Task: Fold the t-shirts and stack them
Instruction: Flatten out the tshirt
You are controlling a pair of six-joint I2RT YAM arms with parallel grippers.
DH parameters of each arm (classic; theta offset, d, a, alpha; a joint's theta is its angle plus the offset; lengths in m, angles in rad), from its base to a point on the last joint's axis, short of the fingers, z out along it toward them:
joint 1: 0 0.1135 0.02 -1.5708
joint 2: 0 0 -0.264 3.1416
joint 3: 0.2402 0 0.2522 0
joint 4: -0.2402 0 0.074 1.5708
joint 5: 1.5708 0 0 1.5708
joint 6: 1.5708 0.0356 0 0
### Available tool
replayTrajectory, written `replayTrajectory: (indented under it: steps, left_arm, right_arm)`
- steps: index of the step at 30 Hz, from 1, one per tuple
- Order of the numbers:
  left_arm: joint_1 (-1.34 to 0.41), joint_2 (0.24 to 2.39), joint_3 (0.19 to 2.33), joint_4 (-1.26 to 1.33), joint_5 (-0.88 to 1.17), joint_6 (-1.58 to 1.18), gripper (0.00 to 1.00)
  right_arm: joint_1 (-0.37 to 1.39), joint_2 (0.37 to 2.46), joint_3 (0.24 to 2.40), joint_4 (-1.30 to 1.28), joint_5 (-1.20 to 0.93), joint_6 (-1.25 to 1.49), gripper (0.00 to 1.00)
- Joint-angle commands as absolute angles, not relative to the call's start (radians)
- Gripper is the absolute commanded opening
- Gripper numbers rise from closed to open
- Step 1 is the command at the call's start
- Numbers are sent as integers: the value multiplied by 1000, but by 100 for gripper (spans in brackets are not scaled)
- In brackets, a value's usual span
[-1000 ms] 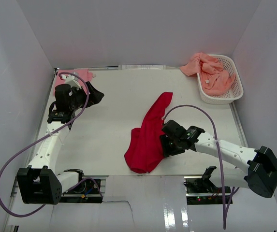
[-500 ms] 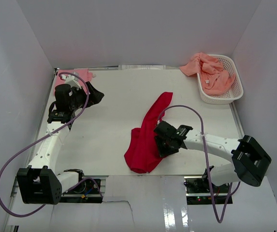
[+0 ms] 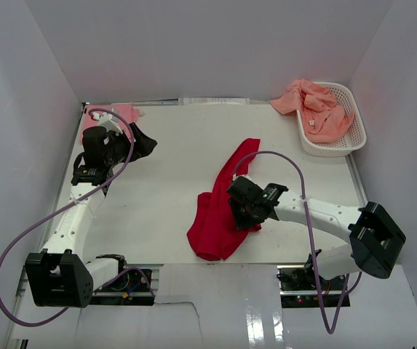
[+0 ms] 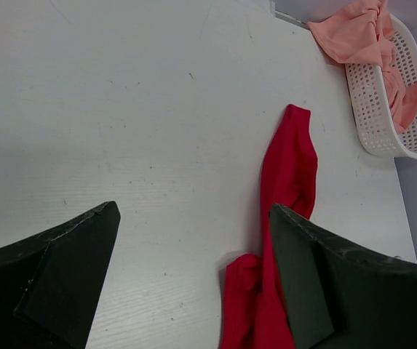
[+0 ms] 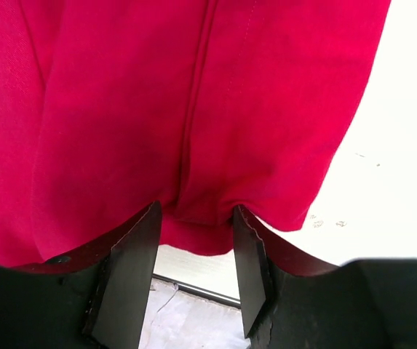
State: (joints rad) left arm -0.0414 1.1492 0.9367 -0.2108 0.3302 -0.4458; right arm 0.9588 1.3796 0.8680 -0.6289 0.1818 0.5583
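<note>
The right gripper (image 5: 195,218) has its 2 black fingers partly apart astride an edge of the bright red cloth t-shirt (image 5: 157,109), whether pinching it I cannot tell, the shirt lying crumpled lengthwise mid-way across the white table (image 3: 172,160), while the left gripper (image 4: 193,211) hovers wide open and empty near the far-left corner.

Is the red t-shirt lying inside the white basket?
No, the red t-shirt lies stretched on the table, while the white basket holds only salmon-orange shirts.
</note>
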Motion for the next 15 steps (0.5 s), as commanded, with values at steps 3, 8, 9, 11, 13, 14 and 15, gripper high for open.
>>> replayTrajectory:
  steps: [3, 8, 9, 11, 13, 14, 15]
  left_arm:
    - [-44, 1140, 962, -215, 348, -443, 94]
    - [-44, 1137, 962, -215, 347, -443, 94]
    - [-44, 1135, 962, -215, 347, -443, 94]
    - [-43, 1135, 960, -216, 347, -443, 94]
    - [-44, 1135, 960, -215, 347, -442, 94]
    - [-44, 1135, 962, -215, 348, -443, 94]
    - [-44, 1132, 962, -216, 348, -442, 94]
  right_arm:
    - [966, 1397, 914, -647, 218, 543, 49]
    - [973, 1404, 910, -664, 236, 554, 51]
    - [971, 1405, 911, -676, 259, 563, 54]
    - [976, 1404, 922, -725, 291, 575, 55]
    - [980, 1390, 925, -741, 308, 577, 56]
    - [980, 1384, 920, -739, 305, 577, 56]
    - [980, 1376, 917, -732, 282, 572, 56]
